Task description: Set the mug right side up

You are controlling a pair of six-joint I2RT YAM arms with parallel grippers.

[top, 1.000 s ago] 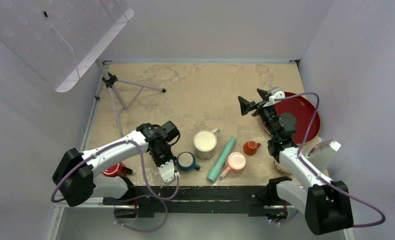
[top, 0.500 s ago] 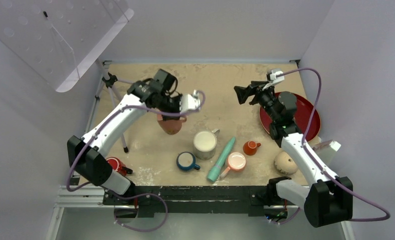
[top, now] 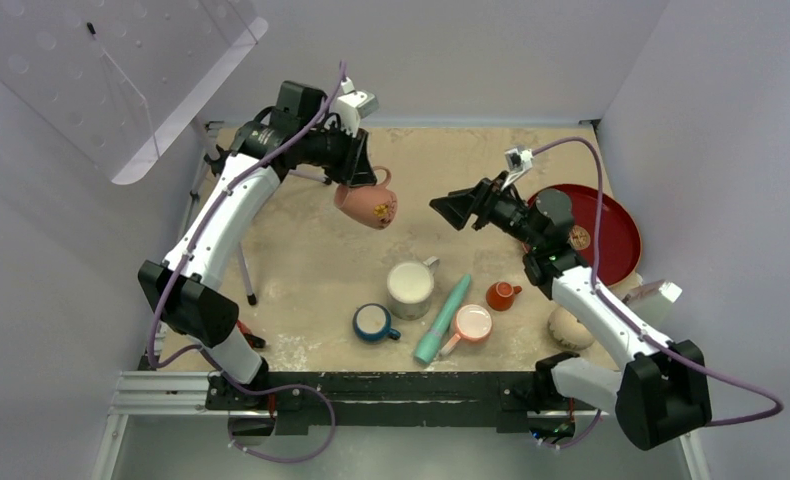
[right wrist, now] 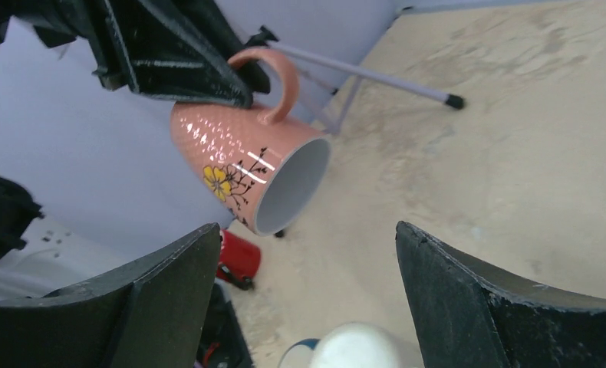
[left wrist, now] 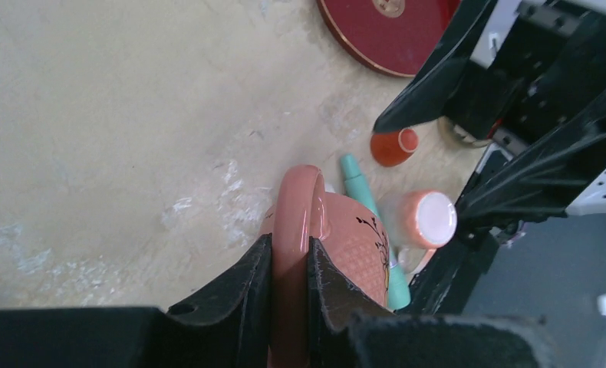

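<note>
Gripping the handle of a pink flowered mug (top: 369, 205), the left fingers (top: 357, 180) hold it tilted above the desk (top: 301, 260)'s far half. The right fingers (top: 456, 208) gape wide and empty. The beige mug (top: 569, 328) sits near the desk's middle.

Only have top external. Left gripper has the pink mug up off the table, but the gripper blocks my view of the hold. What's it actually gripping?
Observer: In the left wrist view, the left gripper is shut on the pink mug by its handle alone, with one finger on each side of the loop.
Operator: Which way is the mouth facing?
Observer: In the right wrist view, the mug hangs tilted roughly on its side. Its mouth is angled toward the open right gripper, and the pale inside looks empty.
</note>
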